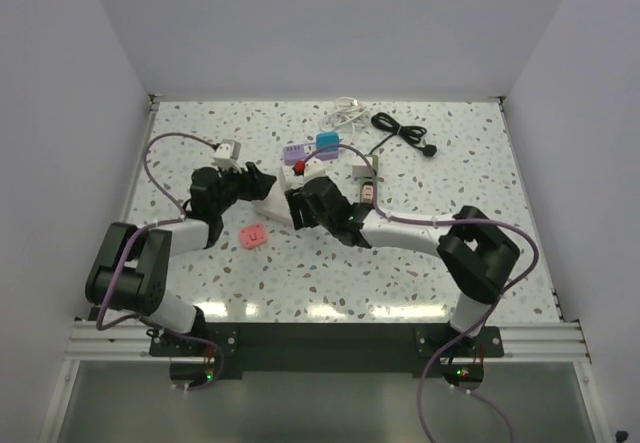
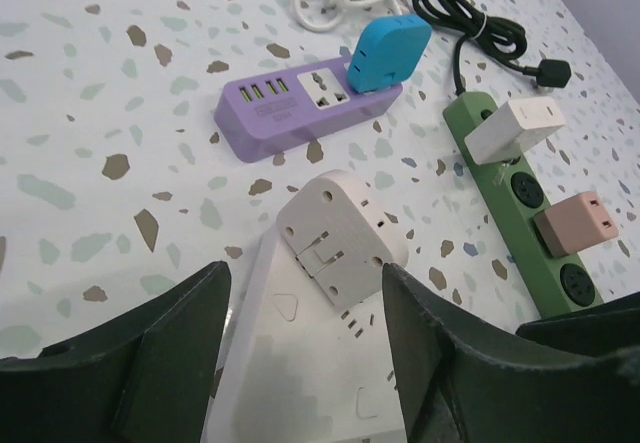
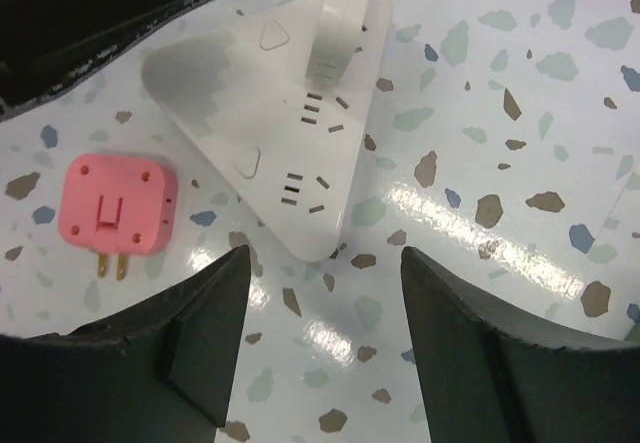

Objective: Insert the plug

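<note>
The cream square plastic adapter (image 2: 340,238) stood seemingly seated in the white triangular plastic power strip (image 3: 290,193), leaving at most the loose pink square adapter (image 3: 112,206) lying just beside it, while the left gripper (image 2: 305,293) and right gripper (image 3: 325,258) gaped wide, empty.

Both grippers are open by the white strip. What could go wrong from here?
The pink plug lies flat, prongs sideways, so a grasp may leave them misaligned. The white power strip looks unheld and could slide under pressure. The left gripper and right gripper crowd it and may collide.
</note>
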`<state>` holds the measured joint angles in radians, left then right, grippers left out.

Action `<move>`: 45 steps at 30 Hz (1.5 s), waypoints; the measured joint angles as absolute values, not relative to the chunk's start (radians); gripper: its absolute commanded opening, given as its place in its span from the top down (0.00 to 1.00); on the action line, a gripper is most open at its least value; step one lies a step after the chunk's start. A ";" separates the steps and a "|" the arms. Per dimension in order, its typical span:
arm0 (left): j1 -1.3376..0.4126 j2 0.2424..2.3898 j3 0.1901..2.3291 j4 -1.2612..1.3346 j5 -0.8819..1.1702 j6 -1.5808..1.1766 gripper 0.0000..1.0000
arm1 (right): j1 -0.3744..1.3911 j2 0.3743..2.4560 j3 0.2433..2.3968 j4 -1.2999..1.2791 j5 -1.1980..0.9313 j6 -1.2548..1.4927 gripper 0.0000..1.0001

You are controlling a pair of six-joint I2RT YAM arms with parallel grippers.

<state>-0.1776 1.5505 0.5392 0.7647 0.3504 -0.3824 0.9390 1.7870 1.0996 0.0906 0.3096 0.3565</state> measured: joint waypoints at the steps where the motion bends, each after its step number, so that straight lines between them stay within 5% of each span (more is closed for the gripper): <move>1: -0.178 1.517 0.529 0.758 0.332 -0.383 0.31 | 0.939 1.758 1.082 0.092 0.291 0.350 0.35; 11: -0.178 1.081 0.345 0.583 0.054 -0.426 0.12 | 1.037 1.683 1.032 0.147 0.171 0.340 0.35; 21: -0.178 0.747 0.255 0.379 -0.155 -0.485 0.04 | 1.142 1.903 1.158 0.157 0.142 0.381 0.35; 45: -0.178 0.619 0.181 0.310 -0.206 -0.514 0.04 | 1.142 2.148 1.416 0.087 0.302 0.416 0.22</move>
